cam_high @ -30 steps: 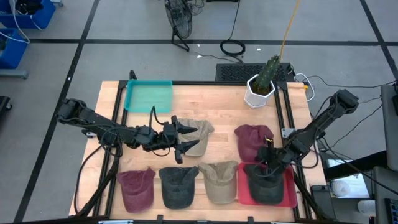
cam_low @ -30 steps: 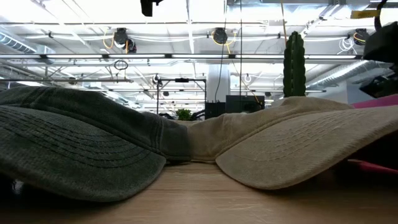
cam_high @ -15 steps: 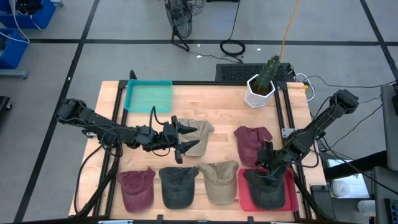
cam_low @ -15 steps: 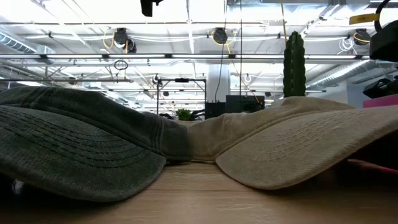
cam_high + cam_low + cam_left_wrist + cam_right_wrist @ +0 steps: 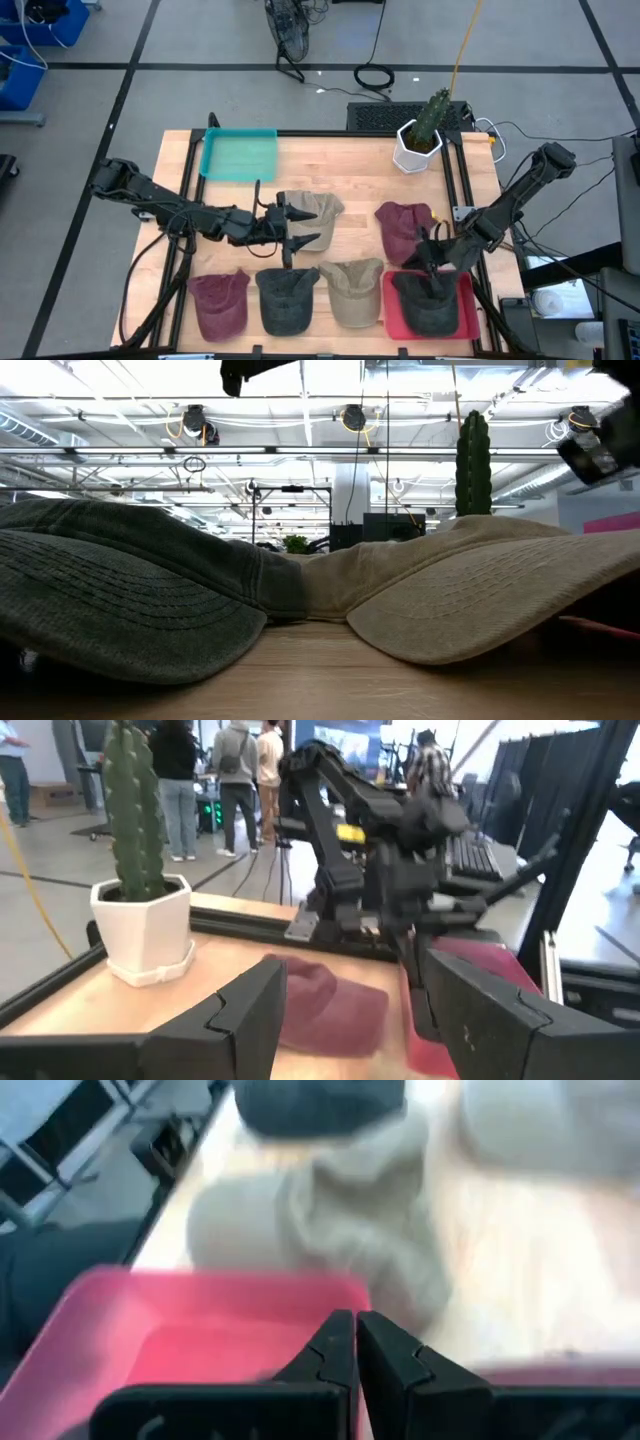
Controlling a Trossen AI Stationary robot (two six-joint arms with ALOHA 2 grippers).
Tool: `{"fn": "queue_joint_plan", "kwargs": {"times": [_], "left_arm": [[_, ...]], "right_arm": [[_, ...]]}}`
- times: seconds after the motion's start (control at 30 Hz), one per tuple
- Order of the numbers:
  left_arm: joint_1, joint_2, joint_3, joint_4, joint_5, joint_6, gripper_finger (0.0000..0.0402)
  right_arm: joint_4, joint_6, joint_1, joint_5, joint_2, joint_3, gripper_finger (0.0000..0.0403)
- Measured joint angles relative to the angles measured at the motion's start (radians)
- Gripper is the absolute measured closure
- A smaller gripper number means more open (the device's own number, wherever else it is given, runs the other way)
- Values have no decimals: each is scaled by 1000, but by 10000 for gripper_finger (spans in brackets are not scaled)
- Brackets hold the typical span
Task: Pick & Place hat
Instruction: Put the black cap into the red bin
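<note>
- I see a light wooden table (image 5: 350,180) edged by black rails, standing on a grey floor marked with dark lines.
- My right gripper (image 5: 428,257) is pressed together and empty, fingers (image 5: 335,1345) touching in its wrist view. It hangs just above the pink tray (image 5: 470,310) at the table's near right corner.
- The dark hat (image 5: 425,300) lies in that pink tray, directly below the right gripper and apart from it.
- A maroon hat (image 5: 400,225) lies on the wood just beside the right gripper, on the side toward the table's middle.
- My left gripper (image 5: 300,225) is partly open and holds nothing, over the middle of the table with its fingers against a tan hat (image 5: 318,208).
- Nearer the front edge than the left gripper lies a row of three hats: a second maroon hat (image 5: 220,303), a dark grey hat (image 5: 287,297) and a beige hat (image 5: 353,290).
- A teal tray (image 5: 238,155) sits at the far left corner, behind the left gripper.
- A cactus in a white pot (image 5: 420,140) stands at the far right corner, well beyond the right gripper.
- From table height I see the dark grey hat's brim (image 5: 120,610) and the beige hat's brim (image 5: 480,600) filling the foreground, under a bright ceiling of beams and lamps.
- Several people (image 5: 240,780) stand in the room beyond the cactus (image 5: 135,810), seen from the left wrist.
</note>
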Motion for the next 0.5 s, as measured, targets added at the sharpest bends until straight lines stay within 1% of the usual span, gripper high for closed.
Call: {"fn": "queue_joint_plan", "kwargs": {"times": [0.07,0.17,0.23,0.4,0.47,0.5], "left_arm": [[-17,0,0,-12,3,1,163],[-44,0,0,-10,59,1,163],[-67,0,0,-9,70,-5,163],[-144,1,1,-81,63,-168,163],[-193,1,17,-121,39,-175,163],[-219,1,32,-149,8,-165,163]], "right_arm": [[22,-87,-1,59,-24,0,395],[25,-183,-1,142,-55,0,395],[24,-227,-1,180,-73,0,395],[26,-293,-1,186,-110,0,395],[37,-326,-1,196,-117,0,395],[44,-343,-1,211,-117,0,395]]}}
